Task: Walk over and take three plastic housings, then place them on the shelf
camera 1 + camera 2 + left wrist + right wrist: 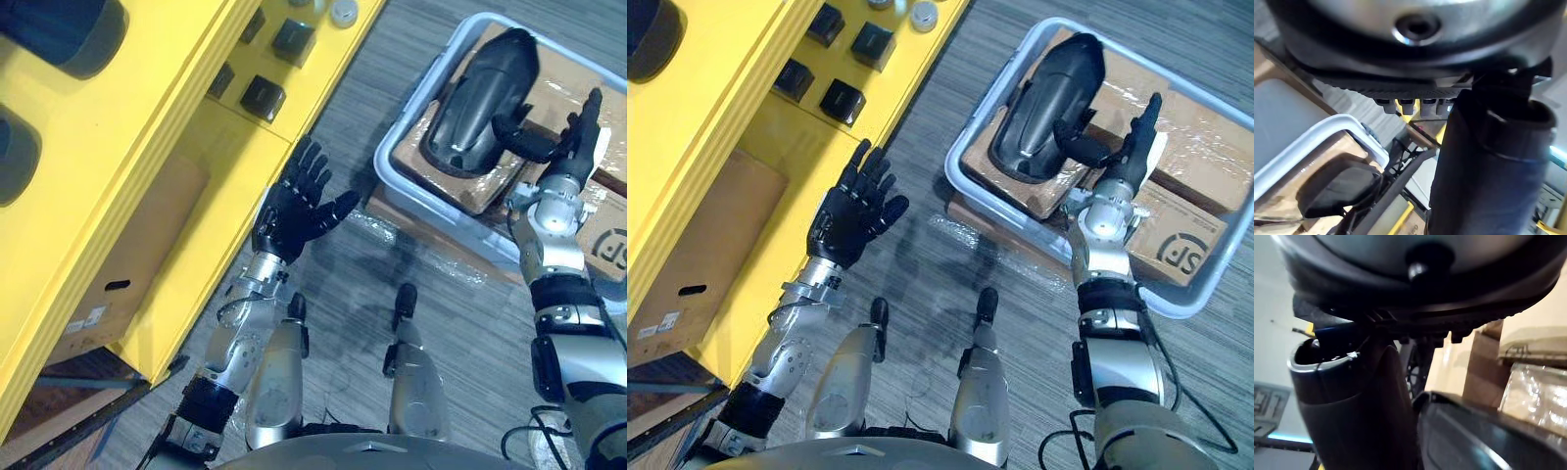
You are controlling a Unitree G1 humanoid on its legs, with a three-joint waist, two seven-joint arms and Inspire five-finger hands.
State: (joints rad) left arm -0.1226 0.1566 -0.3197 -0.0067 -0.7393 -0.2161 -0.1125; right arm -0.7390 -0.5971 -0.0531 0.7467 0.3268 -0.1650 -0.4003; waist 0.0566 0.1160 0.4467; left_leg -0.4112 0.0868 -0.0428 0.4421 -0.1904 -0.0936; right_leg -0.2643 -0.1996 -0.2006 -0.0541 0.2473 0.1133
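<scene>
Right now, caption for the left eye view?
Right hand open at black housing in bin; left hand open beside yellow shelf.

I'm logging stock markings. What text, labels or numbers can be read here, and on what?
Nothing reads cleanly.
Cardboard box in the grey tote: large dark logo, turned askew, letters not surely legible.
Brown box under the yellow shelf: small white labels, too small to read.
Black housing: no print seen.

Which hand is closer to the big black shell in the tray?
Right. The right hand is beside the shell in the tray; the left hand hangs by the yellow shelf.
</scene>
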